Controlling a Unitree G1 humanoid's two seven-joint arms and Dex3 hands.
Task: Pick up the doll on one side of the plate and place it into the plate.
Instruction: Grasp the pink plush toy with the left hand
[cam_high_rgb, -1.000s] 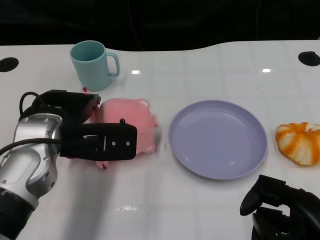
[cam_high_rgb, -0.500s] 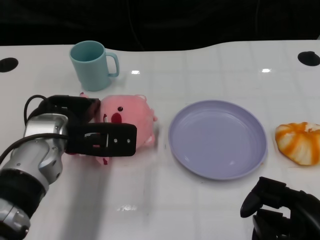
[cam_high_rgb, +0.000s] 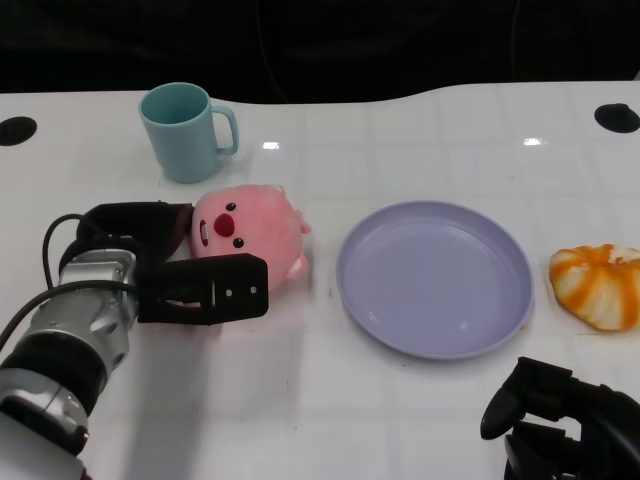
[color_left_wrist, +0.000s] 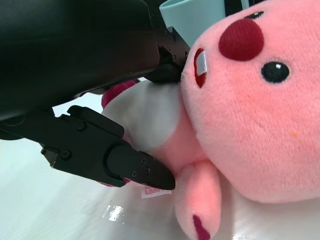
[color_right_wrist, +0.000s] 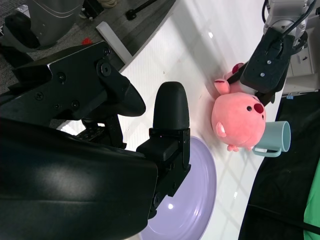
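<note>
the left hand (cam_high_rgb: 190, 285) has its fingers spread around the pink doll (cam_high_rgb: 250, 232), starting to close on the body from the side while the face tips up toward the camera. the doll sits left of the purple plate (cam_high_rgb: 435, 278), apart from its rim, not yet carried across. the coming grip looks meant to keep the soft toy from slipping during the lift. the right hand (cam_high_rgb: 560, 425) waits at the near edge, fingers loosely curled and apart, holding nothing. a teal mug (cam_high_rgb: 185, 130) stands behind the doll, and an orange striped thing (cam_high_rgb: 598, 285) lies right of the plate.
</note>
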